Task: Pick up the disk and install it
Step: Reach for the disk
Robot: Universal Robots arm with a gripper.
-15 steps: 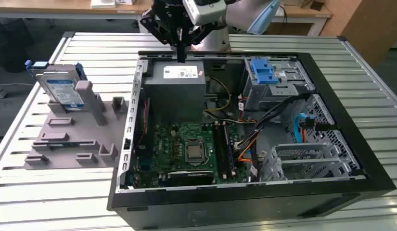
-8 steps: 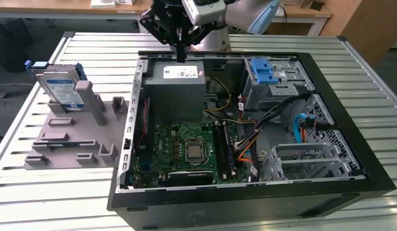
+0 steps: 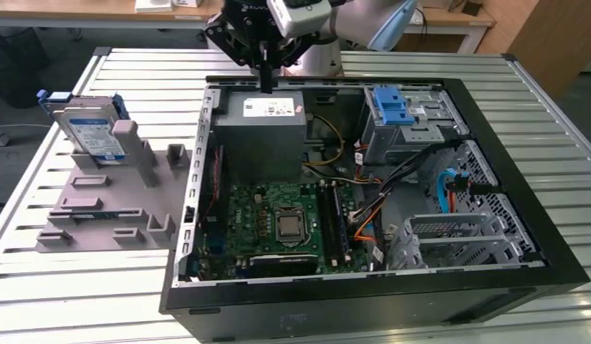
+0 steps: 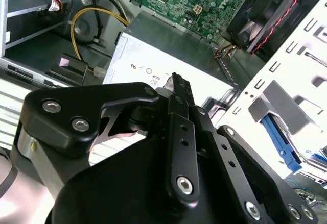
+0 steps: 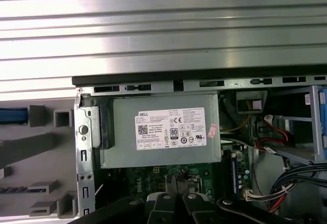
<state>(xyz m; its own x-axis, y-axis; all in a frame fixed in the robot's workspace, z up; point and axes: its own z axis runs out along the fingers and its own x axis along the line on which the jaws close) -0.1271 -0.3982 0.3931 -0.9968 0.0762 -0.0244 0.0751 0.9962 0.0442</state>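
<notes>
Jaws together, empty, above power supply (image 3: 261, 136); reaching the upright disk (image 3: 92, 136) without opening could topple it.

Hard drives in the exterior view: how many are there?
1. The disk stands upright on the fixture, at the exterior view's left, outside the computer case. The drive bay may hide others.

Fingers (image 4: 181, 132) matt black metal. PSU (image 5: 163, 127) just below them: dull grey metal, paper label. Disk (image 3: 89, 132): silver metal, blue plastic rails. Surface (image 5: 153, 30): shiny ribbed metal.
</notes>
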